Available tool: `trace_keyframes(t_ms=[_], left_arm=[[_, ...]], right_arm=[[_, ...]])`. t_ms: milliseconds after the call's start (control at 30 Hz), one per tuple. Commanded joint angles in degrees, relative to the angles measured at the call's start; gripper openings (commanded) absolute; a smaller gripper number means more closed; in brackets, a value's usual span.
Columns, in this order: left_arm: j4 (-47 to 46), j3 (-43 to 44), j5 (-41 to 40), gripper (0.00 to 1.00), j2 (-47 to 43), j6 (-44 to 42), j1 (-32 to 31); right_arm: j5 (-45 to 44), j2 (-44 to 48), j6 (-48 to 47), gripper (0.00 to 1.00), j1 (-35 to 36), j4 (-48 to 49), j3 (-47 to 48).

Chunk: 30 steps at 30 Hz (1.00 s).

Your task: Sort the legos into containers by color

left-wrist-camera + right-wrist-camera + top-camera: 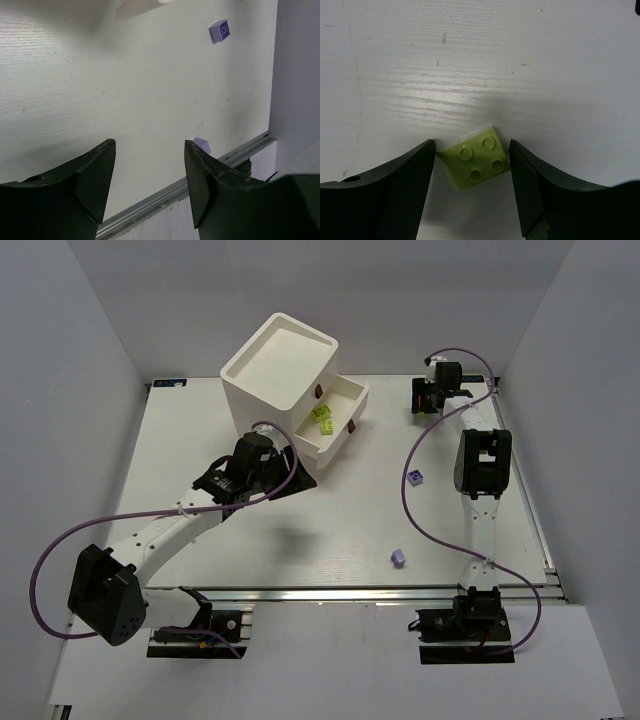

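Note:
The white cabinet [280,365] stands at the back of the table, with one drawer [352,395] pulled out. Yellow-green legos [323,418] lie in that drawer. My right gripper [471,145] is open and low over the table, its fingers on either side of a yellow-green lego [476,159] lying studs up; the brick's left corner is at the left finger. In the top view this gripper [432,398] is at the far right and hides that brick. My left gripper [149,145] is open and empty, in front of the cabinet [292,478]. Two purple legos [416,476] [399,557] lie on the table.
The purple legos also show in the left wrist view, one far off [220,31] and one behind my right finger [201,145], near the table's metal front rail [165,197]. Dark knobs [352,426] mark the drawer fronts. White walls enclose the table.

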<state>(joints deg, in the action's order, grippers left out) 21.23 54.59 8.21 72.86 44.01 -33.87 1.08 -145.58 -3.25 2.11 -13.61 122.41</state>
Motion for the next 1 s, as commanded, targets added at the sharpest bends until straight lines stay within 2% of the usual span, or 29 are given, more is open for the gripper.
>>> trace_keyframes(t_ms=[0,367,467,600,733,967], left_arm=[[-1.3,1.0,0.8,0.67,-1.1,-0.5,-0.1],[-2.7,-1.6,0.2,0.67,-3.9,-0.1,-0.1],[-2.9,-1.9,0.3,0.67,-4.4,-0.2,-0.1],[-3.0,-2.6,0.2,0.67,-5.2,-0.1,-0.1],[-3.4,-3.3,0.1,0.67,-6.1,0.1,-0.1],[-3.7,-4.3,0.0,0.67,-7.5,0.2,-0.1]], right_arm=[[-0.7,2.0,-1.1,0.66,-0.2,-2.3,-1.3],[3.7,5.2,-5.4,0.61,-0.8,-6.5,-5.6],[6.4,5.7,-7.2,0.55,-1.2,-7.7,-6.2],[8.2,7.3,-9.8,0.41,-1.1,-9.0,-8.0],[10.3,9.7,-10.6,0.38,-1.3,-9.1,-10.4],[19.4,15.4,-9.4,0.30,-1.3,-8.5,-15.0]])
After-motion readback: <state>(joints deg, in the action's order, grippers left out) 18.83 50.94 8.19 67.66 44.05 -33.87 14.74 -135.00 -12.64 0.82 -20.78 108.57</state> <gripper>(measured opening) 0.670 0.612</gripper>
